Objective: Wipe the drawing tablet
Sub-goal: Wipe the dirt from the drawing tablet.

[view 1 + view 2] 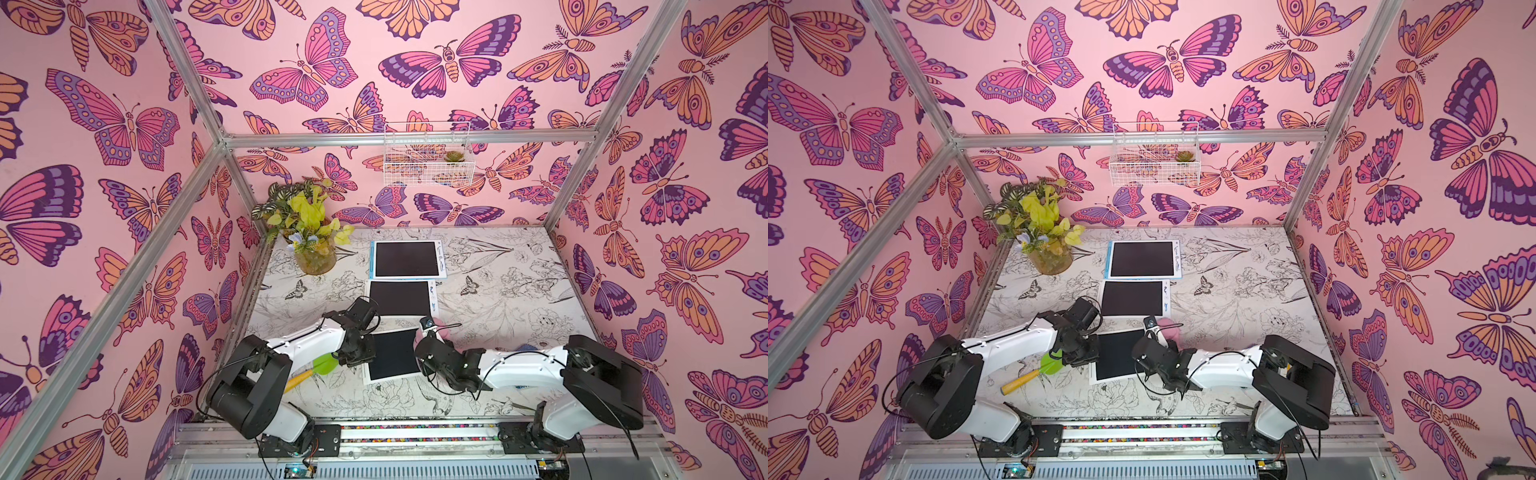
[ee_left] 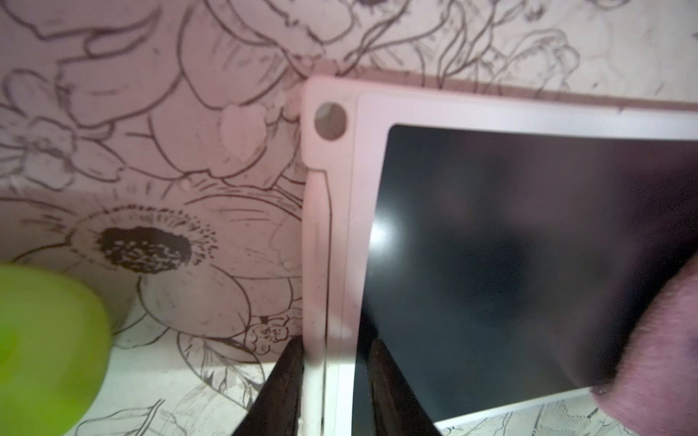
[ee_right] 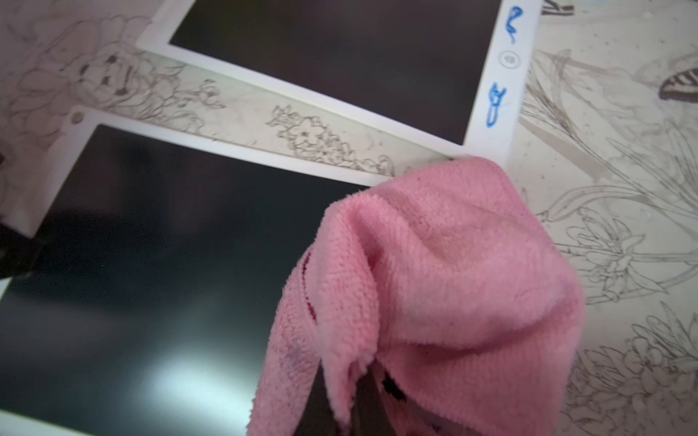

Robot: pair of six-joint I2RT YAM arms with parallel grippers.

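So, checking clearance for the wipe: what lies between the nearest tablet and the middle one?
Only a bare strip of flower-printed table separates the nearest tablet from the middle tablet, shown in the right wrist view.

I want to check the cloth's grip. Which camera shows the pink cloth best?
The right wrist view: the pink cloth is large there, bunched in the shut right gripper at the tablet's corner. Both top views show only a small pink patch behind the arm; the left wrist view shows a blurred edge.

pink butterfly walls [image 1: 340, 50], floral tabletop [image 1: 498, 291]
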